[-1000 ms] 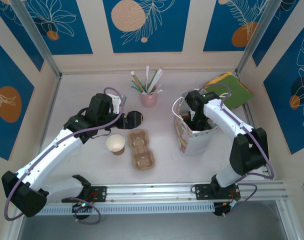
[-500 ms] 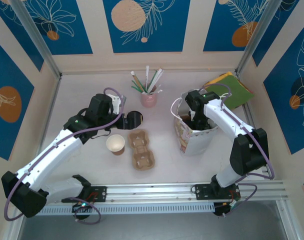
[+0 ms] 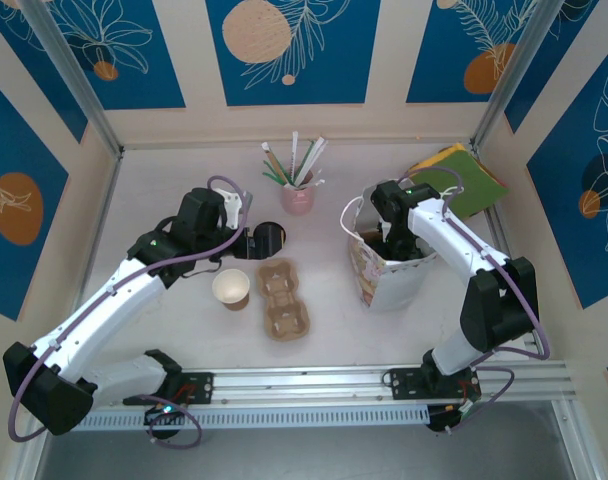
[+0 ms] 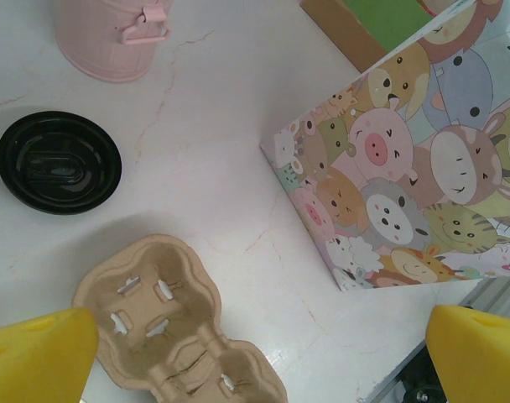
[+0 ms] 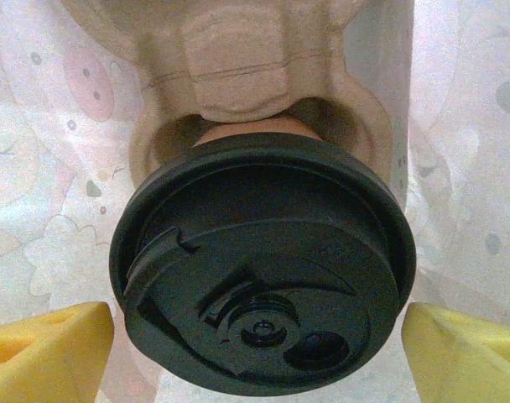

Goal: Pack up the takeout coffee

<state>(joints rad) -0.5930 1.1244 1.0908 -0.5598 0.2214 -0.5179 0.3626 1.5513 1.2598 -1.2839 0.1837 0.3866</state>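
Sitting in a pulp carrier point(image 5: 230, 50) slot inside the cartoon bag point(image 3: 389, 280), the takeout coffee point(image 5: 263, 269) looks packed. The right hand point(image 5: 259, 344) is spread either side of it, gripping nothing; only withdrawal seems left. The left hand point(image 4: 257, 353) hangs spread over the bench point(image 4: 221, 126).

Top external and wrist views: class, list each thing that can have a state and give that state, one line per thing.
takeout coffee: lidded, seated in a tray slot inside the bag.
bag: upright, top open.
lidless cup: upright, uncovered.
loose black lid: flat on the table, on no cup.
cup tray: on the table, slots empty.
left gripper: open, empty.
right gripper: open, over the coffee's lid.
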